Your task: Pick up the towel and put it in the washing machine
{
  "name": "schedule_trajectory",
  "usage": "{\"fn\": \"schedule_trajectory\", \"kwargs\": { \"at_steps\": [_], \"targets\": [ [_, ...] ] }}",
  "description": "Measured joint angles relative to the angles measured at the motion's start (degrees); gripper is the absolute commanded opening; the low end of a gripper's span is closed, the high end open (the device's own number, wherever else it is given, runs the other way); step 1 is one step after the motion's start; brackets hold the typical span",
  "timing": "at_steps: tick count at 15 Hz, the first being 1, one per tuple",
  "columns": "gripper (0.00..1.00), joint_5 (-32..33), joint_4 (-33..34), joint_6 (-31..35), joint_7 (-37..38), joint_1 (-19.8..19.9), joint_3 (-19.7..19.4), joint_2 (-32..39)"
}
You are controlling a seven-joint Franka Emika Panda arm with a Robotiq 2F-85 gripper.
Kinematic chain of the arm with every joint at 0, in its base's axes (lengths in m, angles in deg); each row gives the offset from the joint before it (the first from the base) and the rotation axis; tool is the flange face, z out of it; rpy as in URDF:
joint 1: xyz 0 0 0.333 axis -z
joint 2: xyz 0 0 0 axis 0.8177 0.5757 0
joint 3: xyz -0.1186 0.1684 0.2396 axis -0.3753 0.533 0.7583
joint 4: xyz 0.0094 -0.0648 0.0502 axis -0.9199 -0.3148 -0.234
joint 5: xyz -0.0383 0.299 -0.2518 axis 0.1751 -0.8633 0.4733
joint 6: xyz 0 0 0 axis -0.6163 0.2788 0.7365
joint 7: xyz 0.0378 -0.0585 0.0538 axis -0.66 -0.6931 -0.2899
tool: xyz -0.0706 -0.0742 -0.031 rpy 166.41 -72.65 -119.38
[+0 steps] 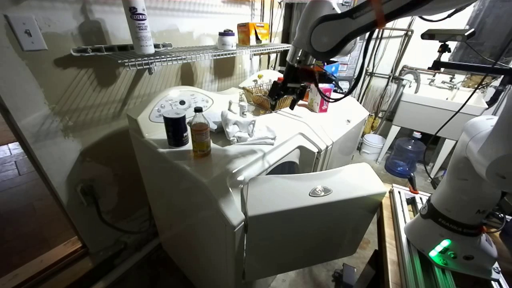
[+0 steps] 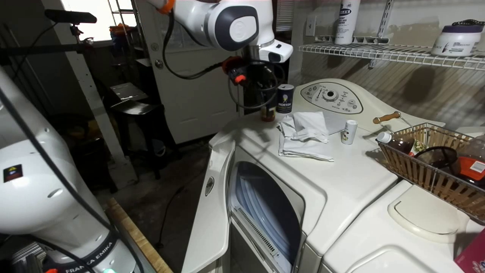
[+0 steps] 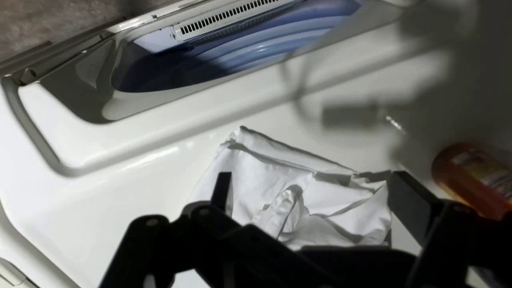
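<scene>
Towel (image 2: 305, 132) sits rumpled atop the washing machine (image 2: 352, 174), just right of centre in an exterior view. My worry: reaching too shallow, the fingers (image 3: 415, 204) may nip one upper fold and let the rest slip; drifting right in the wrist frame, they could topple the bottle of amber liquid (image 3: 476, 180). They're spread wide, hanging well above the towel, holding and touching nothing.

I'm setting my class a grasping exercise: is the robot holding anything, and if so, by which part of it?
Nothing is held: the fingers stand open and apart, and the towel lies crumpled on top of the washing machine.
</scene>
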Motion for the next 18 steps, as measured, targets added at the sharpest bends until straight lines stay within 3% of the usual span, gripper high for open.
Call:
{"fn": "schedule_trajectory", "kwargs": {
  "at_steps": [3,5,14,18],
  "targets": [
    [1.00,0.03,6.99,0.15,7.10,0.69,-0.26,6.90],
    [1.00,-0.48,9.86,1.18,7.45,0.71,-0.44,9.74],
    [1.00,-0.46,9.66,1.16,7.45,0.63,-0.44,9.71],
    [1.00,1.33,11.18,1.16,11.52,0.39,-0.49,11.12]
  ]
}}
